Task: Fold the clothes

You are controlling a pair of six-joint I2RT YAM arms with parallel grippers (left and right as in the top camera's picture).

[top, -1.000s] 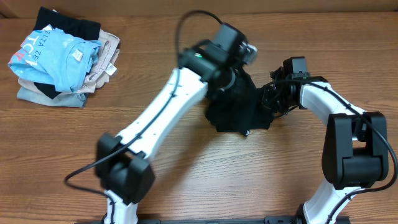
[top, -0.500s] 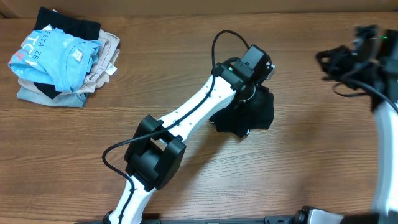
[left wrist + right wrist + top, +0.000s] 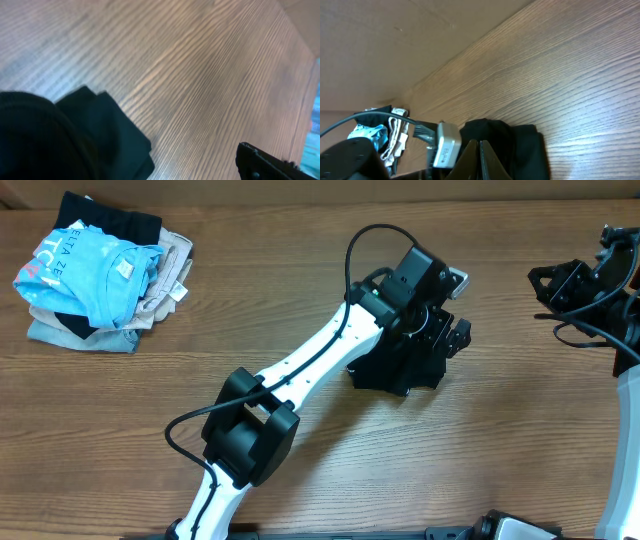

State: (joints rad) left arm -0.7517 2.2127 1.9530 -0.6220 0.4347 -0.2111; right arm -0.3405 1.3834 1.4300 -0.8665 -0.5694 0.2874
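Black shirt (image 3: 395, 368) lies in 1 compact bunched heap on the wooden table (image 3: 500, 450), slightly right of the middle. No logo is visible from any view. The left arm reaches diagonally from the bottom edge, with the left gripper (image 3: 445, 330) over the heap's upper right part. Its jaws are spread wide and hold nothing. In the left wrist view 1 finger (image 3: 265, 162) shows at bottom right, with bare wood across the gap and a shirt (image 3: 107, 132) corner at lower left. I can't tell whether the fingers touch the cloth. The right gripper (image 3: 542, 280) is near the table's far right edge, well apart from the shirt. In the right wrist view the right gripper (image 3: 479, 159) has its 2 fingers pressed together to a point with nothing between them, and the shirt (image 3: 517, 145) lies beyond them beside the left arm's wrist. At the far left corner sits a separate pile with a light blue tee (image 3: 85, 265) on top and beige garments (image 3: 165, 280) beside it, nowhere near either arm.
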